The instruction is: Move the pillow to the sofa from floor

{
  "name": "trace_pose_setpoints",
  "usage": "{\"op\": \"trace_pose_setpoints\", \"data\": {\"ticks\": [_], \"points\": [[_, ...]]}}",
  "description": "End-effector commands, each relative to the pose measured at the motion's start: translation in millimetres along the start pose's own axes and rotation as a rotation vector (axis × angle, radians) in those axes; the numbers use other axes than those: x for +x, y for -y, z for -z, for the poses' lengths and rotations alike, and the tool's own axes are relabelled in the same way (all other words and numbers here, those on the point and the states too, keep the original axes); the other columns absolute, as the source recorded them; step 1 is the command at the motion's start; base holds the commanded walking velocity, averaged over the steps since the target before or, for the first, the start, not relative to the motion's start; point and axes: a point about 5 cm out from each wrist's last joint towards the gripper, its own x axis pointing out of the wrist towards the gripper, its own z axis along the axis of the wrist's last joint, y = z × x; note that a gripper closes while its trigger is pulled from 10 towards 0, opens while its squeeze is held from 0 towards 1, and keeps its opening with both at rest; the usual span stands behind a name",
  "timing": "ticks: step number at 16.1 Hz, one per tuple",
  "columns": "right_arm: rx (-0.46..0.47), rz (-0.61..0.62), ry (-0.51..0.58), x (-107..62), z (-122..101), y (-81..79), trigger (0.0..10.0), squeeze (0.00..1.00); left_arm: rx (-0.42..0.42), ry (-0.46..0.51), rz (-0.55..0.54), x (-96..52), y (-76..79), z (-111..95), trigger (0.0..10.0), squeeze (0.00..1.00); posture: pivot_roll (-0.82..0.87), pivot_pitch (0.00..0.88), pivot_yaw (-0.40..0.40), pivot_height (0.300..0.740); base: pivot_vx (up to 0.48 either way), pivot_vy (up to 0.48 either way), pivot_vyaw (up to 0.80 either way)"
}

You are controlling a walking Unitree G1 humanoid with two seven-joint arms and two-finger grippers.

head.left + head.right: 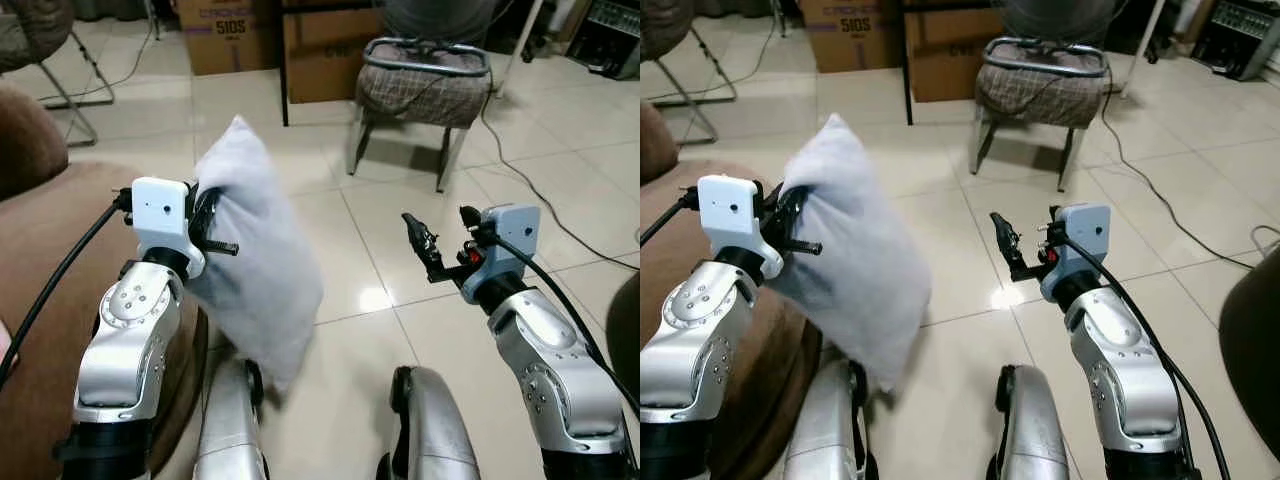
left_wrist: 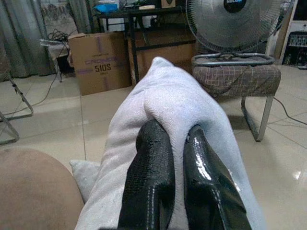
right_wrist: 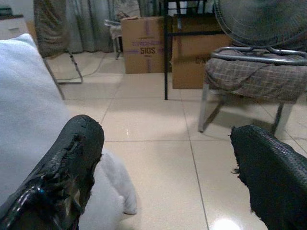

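A pale grey-white pillow hangs off the tiled floor, lifted by one side. My left gripper is shut on a fold of it; the left wrist view has both black fingers pinched into the fabric. The pillow's lower corner dangles over my left knee. The brown sofa lies just left of the pillow and under my left arm. My right gripper is open and holds nothing, a short way right of the pillow at about the same height. The pillow edge appears beside its finger in the right wrist view.
A metal stool with a checked cushion stands ahead on the right, a fan on top. Cardboard boxes sit at the back. A cable runs across the tiles on the right. A folding chair frame is far left.
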Motion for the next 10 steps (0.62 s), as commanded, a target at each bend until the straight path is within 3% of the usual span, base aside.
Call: {"op": "trace_pose_setpoints", "data": {"ticks": [1,10], "points": [[-0.027,0.026,0.003,1.4,-6.1,4.8,10.0,0.0,0.023,0.044,-0.026,-0.2,-4.3,-10.2,10.0,0.0,0.02,0.0,0.012,0.601,0.0,0.0,0.0],[-0.034,0.084,-0.033,2.5,-0.9,12.5,10.0,0.0,0.073,-0.015,-0.044,-11.0,0.2,7.4,10.0,0.0,0.02,0.0,-0.002,0.666,0.0,0.0,0.0]]}}
